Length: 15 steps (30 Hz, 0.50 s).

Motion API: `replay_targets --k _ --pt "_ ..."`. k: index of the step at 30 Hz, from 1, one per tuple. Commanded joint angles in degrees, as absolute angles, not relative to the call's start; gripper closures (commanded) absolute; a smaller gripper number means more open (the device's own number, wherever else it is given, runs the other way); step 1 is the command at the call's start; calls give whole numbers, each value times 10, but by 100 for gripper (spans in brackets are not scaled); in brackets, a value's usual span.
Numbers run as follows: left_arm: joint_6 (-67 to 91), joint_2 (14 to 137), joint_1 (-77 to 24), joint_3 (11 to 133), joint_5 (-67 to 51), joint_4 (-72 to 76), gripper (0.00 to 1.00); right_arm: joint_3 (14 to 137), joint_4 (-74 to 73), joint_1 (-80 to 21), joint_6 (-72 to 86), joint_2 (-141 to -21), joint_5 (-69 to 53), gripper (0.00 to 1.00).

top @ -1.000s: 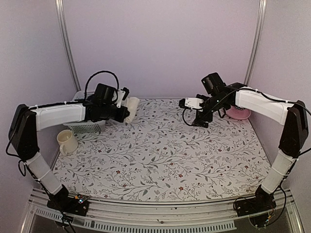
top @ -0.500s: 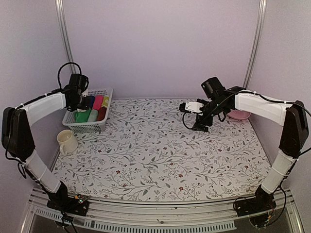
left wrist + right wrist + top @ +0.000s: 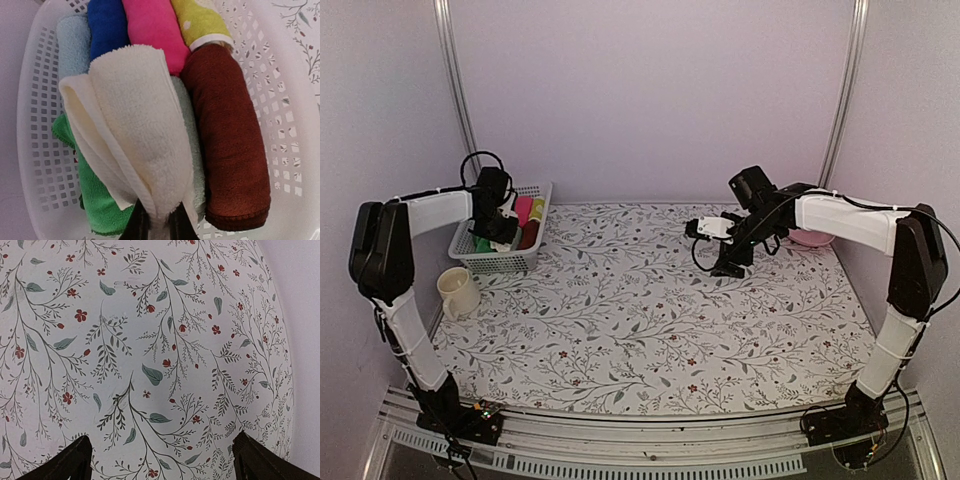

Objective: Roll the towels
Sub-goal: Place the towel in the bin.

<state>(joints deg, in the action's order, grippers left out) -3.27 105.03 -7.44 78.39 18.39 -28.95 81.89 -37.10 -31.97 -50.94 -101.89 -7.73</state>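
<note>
**Cream towel pinched over the basket, right fingers spread**

The left fingers (image 3: 137, 227) are pressed together on one end of the loosely rolled cream towel (image 3: 135, 125). It hangs just above the one white basket (image 3: 290, 125). The one green towel (image 3: 97, 200) lies in the basket, partly under the cream one. Six other rolls (image 3: 227, 135) lie beside them: pale blue, blue, pink, yellow, dark red and pale grey-green. The right fingers (image 3: 728, 262) are spread wide over the bare floral counter (image 3: 150, 340), holding nothing. One mug (image 3: 458, 292) and one pink dish (image 3: 812, 236) stand at opposite sides.
</note>
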Motion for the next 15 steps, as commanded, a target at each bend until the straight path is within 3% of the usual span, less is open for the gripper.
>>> replay_targets --k 1,15 --pt "-34 1048 -60 799 67 -310 100 815 -364 -322 -502 -1024 -86 1" --pt "-44 1053 -18 803 -153 -351 100 813 -364 -324 -503 -1024 -94 1"
